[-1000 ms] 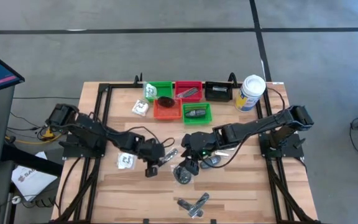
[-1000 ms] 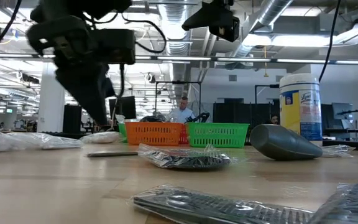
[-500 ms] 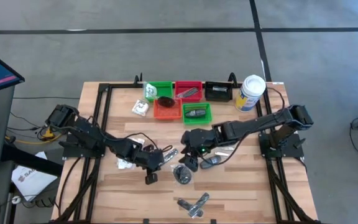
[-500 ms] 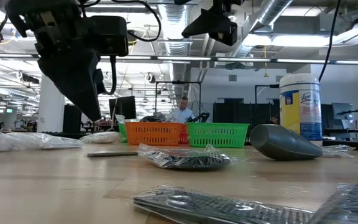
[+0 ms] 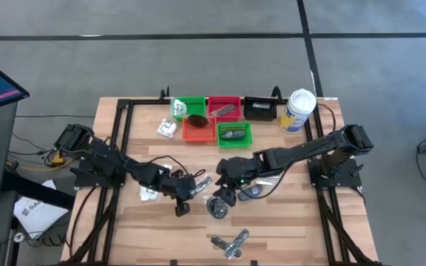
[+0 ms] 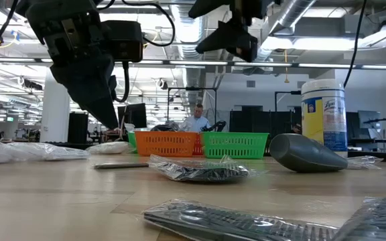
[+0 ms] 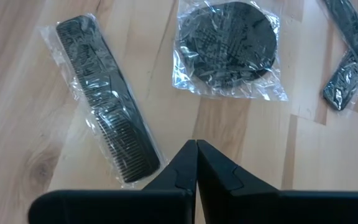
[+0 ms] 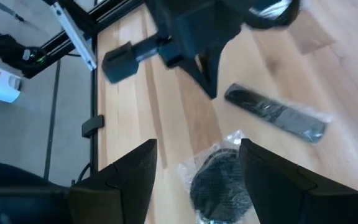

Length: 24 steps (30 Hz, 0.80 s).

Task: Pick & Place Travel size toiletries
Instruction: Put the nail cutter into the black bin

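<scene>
The toiletries lie scattered on the wooden table. A round black piece in clear plastic [image 5: 217,208] [image 7: 225,40] [image 8: 219,186] sits mid-table, with a wrapped black comb [image 5: 202,185] [image 7: 104,99] beside it. My left gripper [image 5: 182,207] [image 7: 196,149] is shut and hovers just past the comb's end, touching nothing. My right gripper [image 5: 224,196] [image 8: 197,165] hangs open above the round piece, its fingers on either side of it in the right wrist view and clear of it. A dark grey oval [image 5: 251,192] [image 6: 307,152] lies to the right. A white packet [image 5: 150,193] is partly under my left arm.
Green, red, orange and black trays [image 5: 217,122] stand at the far edge, some holding items. A tall white canister [image 5: 298,109] is at the far right. Silvery wrapped pieces [image 5: 230,242] lie near the front edge. Black frame rails run along both table sides.
My right gripper has sunk a little toward the round black piece, staying open. My left gripper has rolled slightly about its own line and stays shut. The things on the table have not moved.
</scene>
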{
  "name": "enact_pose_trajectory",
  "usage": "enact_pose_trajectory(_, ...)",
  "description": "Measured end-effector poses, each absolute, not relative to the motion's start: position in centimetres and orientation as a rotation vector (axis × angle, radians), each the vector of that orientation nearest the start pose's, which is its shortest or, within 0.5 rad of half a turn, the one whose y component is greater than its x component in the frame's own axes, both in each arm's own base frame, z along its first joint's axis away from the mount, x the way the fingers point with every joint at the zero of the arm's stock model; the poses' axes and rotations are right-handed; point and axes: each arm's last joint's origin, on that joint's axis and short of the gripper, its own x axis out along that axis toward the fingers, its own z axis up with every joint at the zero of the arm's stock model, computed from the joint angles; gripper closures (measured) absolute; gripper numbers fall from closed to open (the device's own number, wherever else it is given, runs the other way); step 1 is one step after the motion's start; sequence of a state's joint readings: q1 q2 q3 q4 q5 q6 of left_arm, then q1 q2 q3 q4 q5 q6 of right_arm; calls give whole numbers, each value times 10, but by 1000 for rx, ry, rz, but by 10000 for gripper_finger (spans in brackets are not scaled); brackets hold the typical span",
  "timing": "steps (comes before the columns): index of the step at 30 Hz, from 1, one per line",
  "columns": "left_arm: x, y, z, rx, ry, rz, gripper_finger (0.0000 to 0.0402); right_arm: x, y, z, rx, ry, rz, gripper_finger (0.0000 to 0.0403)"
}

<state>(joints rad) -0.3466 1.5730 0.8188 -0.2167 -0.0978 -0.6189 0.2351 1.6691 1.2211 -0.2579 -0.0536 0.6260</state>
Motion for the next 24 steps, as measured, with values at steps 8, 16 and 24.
enact_pose_trajectory(8, 279, -97, 164, -355, 969, 73, 401, 346, 100, 228, 567, 763, -23, 184)
enact_pose_trajectory(16, 270, -94, 149, -396, 973, 101, 401, 347, 104, 231, 583, 715, -43, 184)
enact_pose_trajectory(24, 267, -96, 143, -453, 960, 46, 402, 354, 106, 242, 620, 586, 3, 184)
